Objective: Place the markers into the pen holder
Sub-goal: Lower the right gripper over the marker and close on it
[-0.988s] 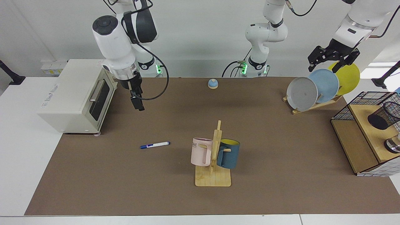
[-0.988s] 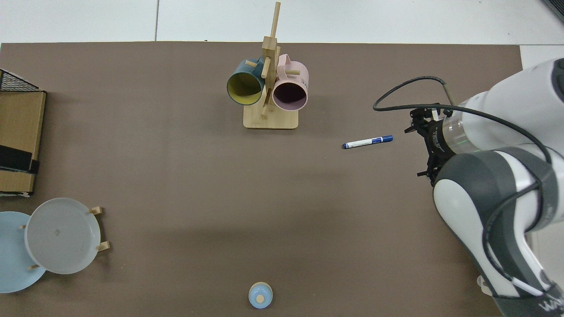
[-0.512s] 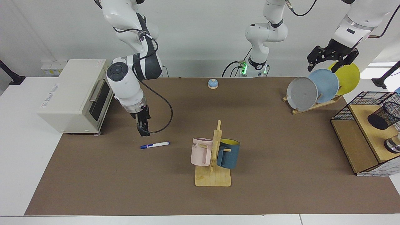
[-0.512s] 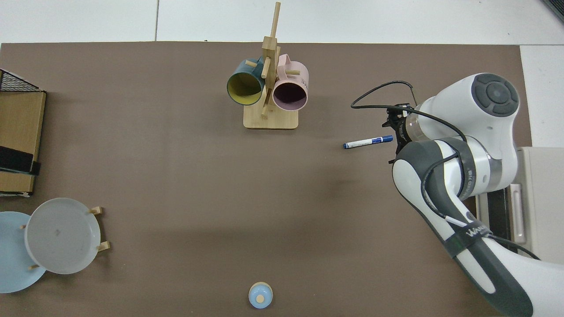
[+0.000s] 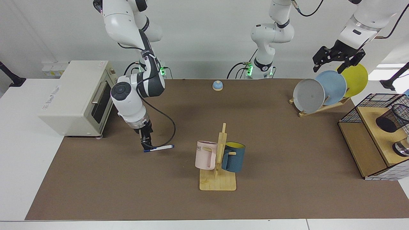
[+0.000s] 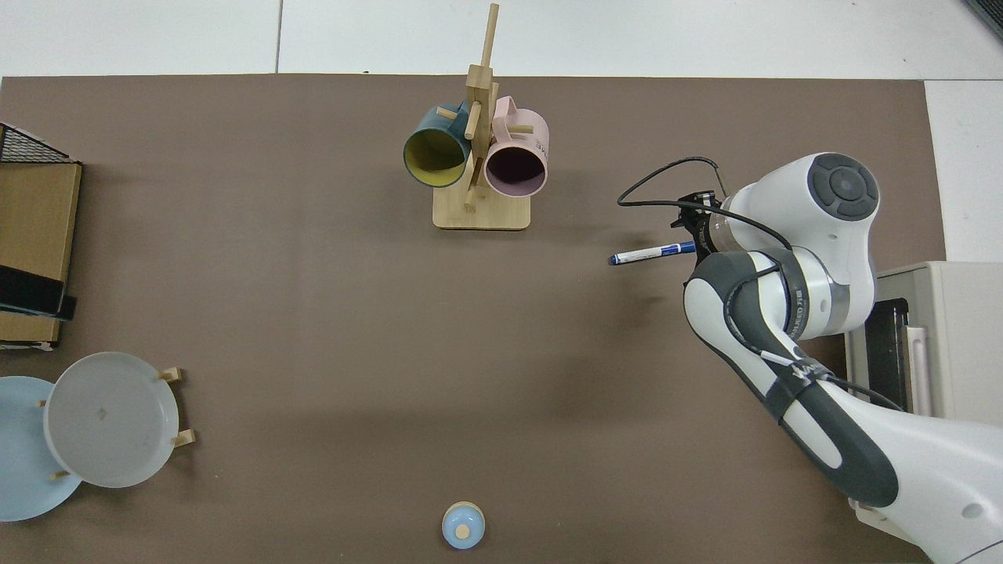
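Facing view: right gripper [image 5: 147, 146] is still a little above the mat, its tips over the blue-capped end of the marker [image 5: 158, 147]. The tips cover that end, so finger spread cannot be told. In the top view the wrist hides the right gripper [image 6: 694, 243] almost wholly; nearly the whole marker shows, its blue cap too. The marker lies flat on the brown mat [image 5: 127, 185], its free length running away from the gripper toward the mug rack [image 5: 219, 159], well apart from it. Bare mat lies open on the near side of the gripper; behind it, close by, stands the toaster oven [image 5: 76, 95].

The pen holder [image 5: 392, 118] lies tipped on the wooden shelf [image 5: 372, 127] at the far side of the table from this gripper, partly cut by the picture edge, inside the wire basket [image 5: 374, 99].

Left gripper [image 5: 336, 59] waits high above the plate rack [image 5: 326, 88], fingers spread wide, holding nothing.
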Tool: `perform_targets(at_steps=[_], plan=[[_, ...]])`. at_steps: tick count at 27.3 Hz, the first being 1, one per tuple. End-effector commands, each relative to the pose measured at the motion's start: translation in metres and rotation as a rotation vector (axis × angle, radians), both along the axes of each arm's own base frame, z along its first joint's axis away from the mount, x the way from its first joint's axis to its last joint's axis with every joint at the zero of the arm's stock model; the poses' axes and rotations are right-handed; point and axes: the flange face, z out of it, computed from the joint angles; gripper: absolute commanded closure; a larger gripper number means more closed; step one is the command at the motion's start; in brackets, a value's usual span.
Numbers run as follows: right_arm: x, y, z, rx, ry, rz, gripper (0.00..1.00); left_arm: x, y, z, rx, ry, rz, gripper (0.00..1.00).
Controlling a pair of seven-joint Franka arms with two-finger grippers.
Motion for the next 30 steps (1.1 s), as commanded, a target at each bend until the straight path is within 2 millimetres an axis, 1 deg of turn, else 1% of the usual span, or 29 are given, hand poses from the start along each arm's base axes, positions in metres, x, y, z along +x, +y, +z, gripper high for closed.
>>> perform_targets(at_steps=[1, 5, 15, 17, 24, 30], plan=[[0.003, 0.0, -0.01, 0.008, -0.024, 0.022, 0.01, -0.009, -0.004, 0.003, -0.005, 0.011, 0.0, 0.0], [0.007, 0.001, -0.014, 0.013, -0.058, 0.03, 0.01, -0.01, -0.003, 0.003, -0.005, 0.014, 0.001, 0.0], [0.006, 0.009, -0.017, 0.014, -0.057, 0.047, 0.01, -0.012, -0.002, 0.002, -0.006, 0.027, 0.001, 0.0], [0.005, 0.016, -0.021, 0.014, -0.053, 0.065, 0.01, -0.013, 0.0, 0.002, -0.006, 0.03, 0.005, 0.0], [0.012, 0.01, -0.035, 0.017, -0.09, 0.109, 0.01, -0.013, 0.001, 0.001, -0.006, 0.031, 0.007, 0.0], [0.014, 0.007, -0.036, 0.016, -0.092, 0.124, 0.01, -0.013, 0.0, 0.001, -0.006, 0.034, 0.005, 0.0]])
